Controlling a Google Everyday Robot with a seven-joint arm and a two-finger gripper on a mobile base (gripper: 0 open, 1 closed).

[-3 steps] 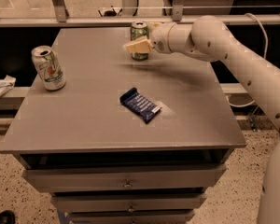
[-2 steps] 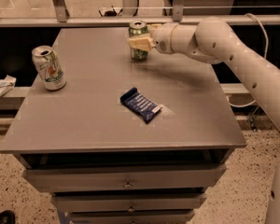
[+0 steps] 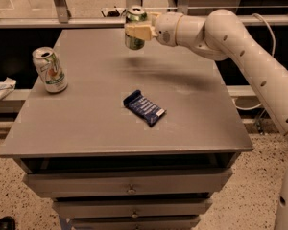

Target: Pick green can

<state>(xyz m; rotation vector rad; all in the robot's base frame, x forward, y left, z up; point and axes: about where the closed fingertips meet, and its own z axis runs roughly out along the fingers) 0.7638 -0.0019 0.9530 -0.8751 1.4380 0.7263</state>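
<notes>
The green can (image 3: pixel 135 17), olive-green with a silver top and pull tab, is upright in the air above the far middle of the grey table (image 3: pixel 96 128); its shadow lies on the tabletop below. My gripper (image 3: pixel 136 31) reaches in from the right on the white arm (image 3: pixel 240 37). Its cream fingers (image 3: pixel 143 31) are shut around the can's middle, and the can's bottom hangs clear of the surface.
A white-and-silver can (image 3: pixel 49 70) with red and green marks stands upright near the table's left edge. A dark blue snack bar (image 3: pixel 144 108) lies flat at the table's centre. Drawers (image 3: pixel 129 188) sit below the front edge. A rail runs behind the table.
The gripper closed around the green can and lifted it off the tabletop. The arm has moved slightly left and up. The other can and the snack bar have not moved.
</notes>
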